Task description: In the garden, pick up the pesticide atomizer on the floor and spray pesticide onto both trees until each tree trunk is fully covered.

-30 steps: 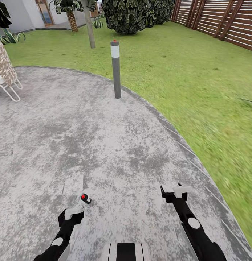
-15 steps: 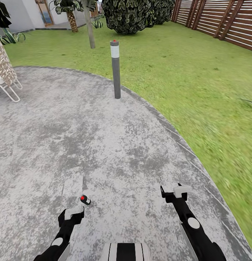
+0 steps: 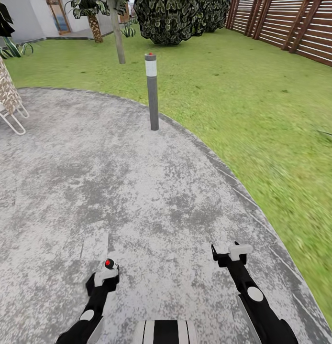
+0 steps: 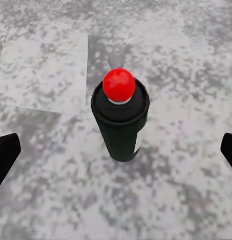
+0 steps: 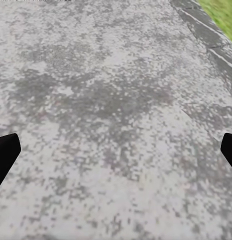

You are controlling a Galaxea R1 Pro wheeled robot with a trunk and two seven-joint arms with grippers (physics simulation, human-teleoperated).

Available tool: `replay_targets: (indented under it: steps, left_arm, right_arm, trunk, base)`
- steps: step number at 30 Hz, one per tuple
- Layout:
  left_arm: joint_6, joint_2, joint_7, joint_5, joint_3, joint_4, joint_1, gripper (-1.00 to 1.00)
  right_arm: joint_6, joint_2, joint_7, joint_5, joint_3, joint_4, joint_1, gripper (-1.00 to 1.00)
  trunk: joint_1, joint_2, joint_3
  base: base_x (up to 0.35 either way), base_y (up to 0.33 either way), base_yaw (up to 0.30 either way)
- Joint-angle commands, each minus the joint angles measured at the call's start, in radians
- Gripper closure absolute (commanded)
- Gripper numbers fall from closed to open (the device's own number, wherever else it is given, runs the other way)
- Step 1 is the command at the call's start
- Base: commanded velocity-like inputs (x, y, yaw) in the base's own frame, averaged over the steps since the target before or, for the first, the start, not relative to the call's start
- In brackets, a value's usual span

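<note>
On the near left of the grey mottled paving, the left gripper is spread wide with the small black-topped, red-spotted pesticide atomizer standing upright just beyond its fingertips, untouched. An off-centre closing could tip or roll the bottle away. To the right, the right gripper hangs spread and empty above bare paving.

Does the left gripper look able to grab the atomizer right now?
Not yet: the left gripper is open, but the upright atomizer is still just beyond its fingertips, with only bare pavement around.
</note>
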Motion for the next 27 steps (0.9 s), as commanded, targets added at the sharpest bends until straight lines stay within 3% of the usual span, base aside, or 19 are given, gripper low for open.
replay_targets:
  steps: [1,4,9,27]
  left_arm:
    - [0.0,-0.006,0.013,0.0,0.0,-0.006,0.0,-1.0]
    - [-0.001,-0.029,0.08,-0.002,0.0,-0.026,0.0,-1.0]
    - [-0.001,-0.045,0.123,-0.002,0.0,-0.035,0.0,-1.0]
    - [-0.003,-0.041,0.136,0.004,0.012,-0.031,0.001,-1.0]
  right_arm:
    - [0.0,0.0,0.0,0.0,0.0,0.0,0.0,-1.0]
    - [0.0,0.0,0.0,0.0,0.0,0.0,0.0,-1.0]
    - [0.0,0.0,0.0,0.0,0.0,-0.001,0.0,-1.0]
    - [0.0,0.0,0.0,0.0,-0.001,-0.001,0.0,-1.0]
  trunk:
    - [0.0,0.0,0.0]
    - [0.0,0.0,0.0]
    - [0.0,0.0,0.0]
    - [0.0,0.0,0.0]
  base:
    - [0.0,0.0,0.0]
    - [0.0,0.0,0.0]
    - [0.0,0.0,0.0]
    - [0.018,0.0,0.0]
